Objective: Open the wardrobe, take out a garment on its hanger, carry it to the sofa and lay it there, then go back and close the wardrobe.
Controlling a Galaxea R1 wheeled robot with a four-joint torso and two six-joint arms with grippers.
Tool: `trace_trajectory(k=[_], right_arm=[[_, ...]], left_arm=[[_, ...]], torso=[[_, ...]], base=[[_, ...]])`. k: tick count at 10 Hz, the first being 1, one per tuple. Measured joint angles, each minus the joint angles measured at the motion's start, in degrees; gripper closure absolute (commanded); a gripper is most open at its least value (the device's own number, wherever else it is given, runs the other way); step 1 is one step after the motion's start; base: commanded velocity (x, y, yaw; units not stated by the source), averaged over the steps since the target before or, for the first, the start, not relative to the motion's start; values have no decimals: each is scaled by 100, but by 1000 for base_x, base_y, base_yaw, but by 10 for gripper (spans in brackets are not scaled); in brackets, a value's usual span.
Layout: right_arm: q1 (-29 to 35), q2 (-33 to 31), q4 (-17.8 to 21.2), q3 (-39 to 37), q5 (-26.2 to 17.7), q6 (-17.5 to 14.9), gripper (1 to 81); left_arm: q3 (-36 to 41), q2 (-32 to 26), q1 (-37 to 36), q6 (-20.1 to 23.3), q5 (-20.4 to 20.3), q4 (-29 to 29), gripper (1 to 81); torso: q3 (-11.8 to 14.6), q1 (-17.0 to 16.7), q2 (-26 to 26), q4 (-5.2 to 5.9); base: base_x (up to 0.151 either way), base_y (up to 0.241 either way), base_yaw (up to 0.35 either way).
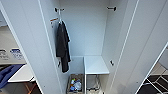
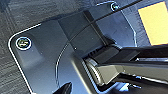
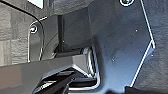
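A: While both doors of the wardrobe (image 1: 86, 32) stand open in the head view, what hangs inside?

B: A black garment (image 1: 62, 45) near the left wall; no white T-shirt that I can see. A basket (image 1: 75, 85) sits below.

A: And the wrist views?

B: Robot plates over dark floor; both arms' fingers are released. Closing well probably means swinging each door fully flush
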Motion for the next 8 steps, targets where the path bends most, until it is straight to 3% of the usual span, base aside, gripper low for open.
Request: trace_trajectory(k=[4, 8], right_arm=[[-48, -2, 1, -48, 35, 0, 10], [-59, -44, 1, -94, 24, 0, 10]], left_arm=[[0, -11, 20, 0, 6, -122, 10], [-12, -157, 99, -182, 55, -786, 10]], torso=[[0, 5, 5, 0], [0, 2, 5, 0]], base=[[0, 0, 0], [0, 0, 0]])
